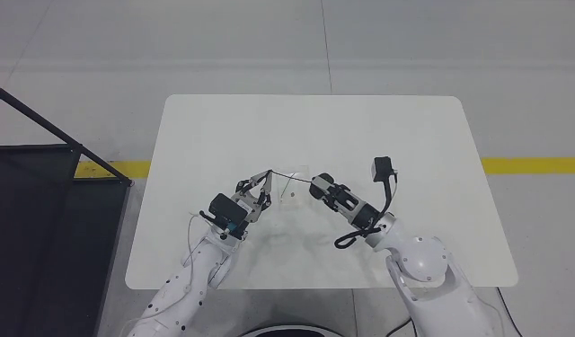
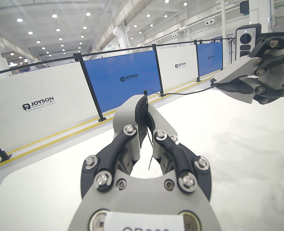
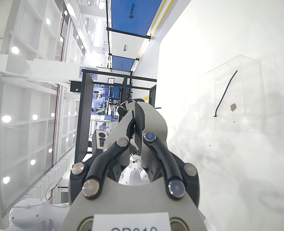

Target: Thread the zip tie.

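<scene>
White table is seen from above, with both arms brought over its near middle part. Left gripper and right gripper are pointed tip to tip, close together but not touching.

Zip tie, thin and black, is stretched between the two grippers. In the left wrist view the left gripper is seen with fingers pressed together on the tie. A short bit sticks out past the fingertips and a loose tail hangs down behind the pads. From there the zip tie is run as a thin line across to the right gripper, whose fingers are pinched on its other end. Which end is the head cannot be told.

In the right wrist view the right gripper is shown with fingers closed together, and the tie itself is hard to make out between the pads.

Clear box is set on the table just below the gap between the grippers. Through the clear box walls a second tie, black and slightly curved, is seen lying loose, with a small brown speck beside it.
</scene>
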